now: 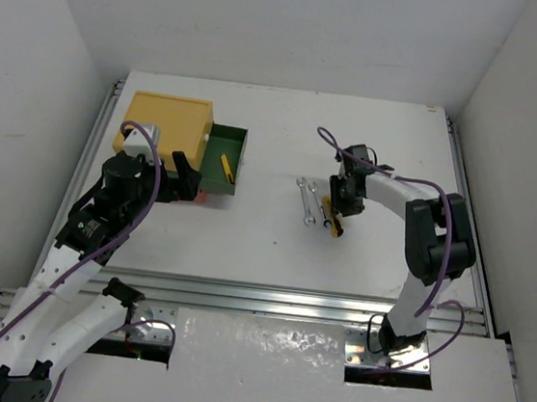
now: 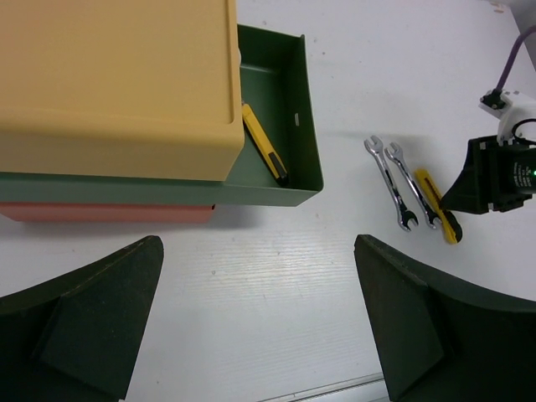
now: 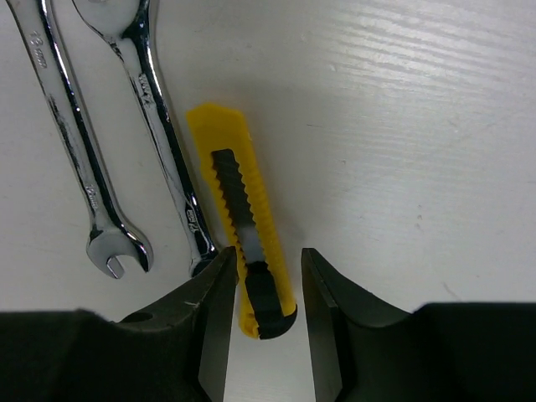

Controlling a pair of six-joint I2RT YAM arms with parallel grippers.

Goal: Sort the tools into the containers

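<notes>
A yellow-and-black utility knife point(image 3: 243, 218) lies on the white table beside two silver wrenches point(image 3: 79, 159) point(image 3: 163, 134). My right gripper point(image 3: 266, 268) is open and straddles the knife's black end; the left finger touches it and the right finger stands a little off. In the top view the right gripper point(image 1: 342, 209) is over the knife point(image 1: 332, 218). The stacked containers have a yellow top point(image 2: 117, 84), a green drawer point(image 2: 303, 126) pulled open and a red bottom point(image 2: 100, 212). Another yellow-and-black tool point(image 2: 264, 142) lies in the green drawer. My left gripper point(image 2: 260, 310) is open and empty in front of the stack.
The stack point(image 1: 166, 121) stands at the back left and the wrenches point(image 1: 309, 204) lie mid-table. A metal rail point(image 1: 267, 298) runs along the near edge. White walls close in the table on three sides.
</notes>
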